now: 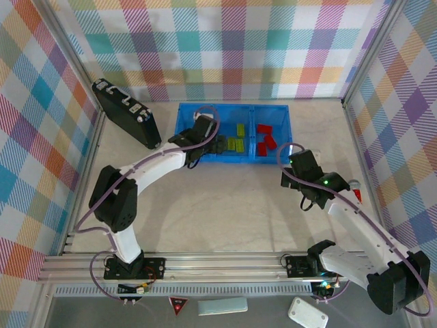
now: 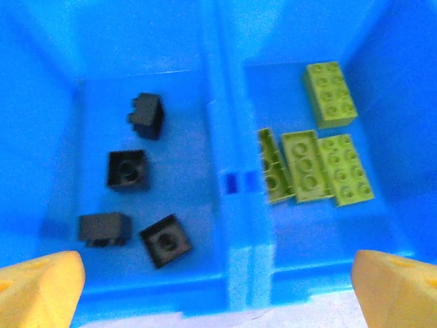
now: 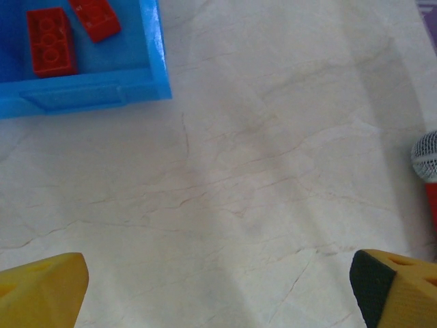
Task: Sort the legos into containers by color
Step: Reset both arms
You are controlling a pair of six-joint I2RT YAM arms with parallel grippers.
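The left claw (image 2: 218, 294) stood wide open, holding nothing, arm stretched over the near wall of the tray (image 1: 232, 106). Its left compartment held black bricks (image 2: 128, 169), the centre green bricks (image 2: 307, 167), the right red bricks (image 3: 50, 41). The right claw (image 3: 218, 294), likewise open and empty, hung over the worktop (image 3: 273, 171).

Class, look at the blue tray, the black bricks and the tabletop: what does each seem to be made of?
Blue tray: likely moulded plastic, glossy; uniform colour, soft highlights on its walls.
Black bricks: apparently hard plastic, fairly matt; crisp moulded edges and round hollows.
Tabletop: pale marble look with thin veins; stone or printed laminate, cannot tell.
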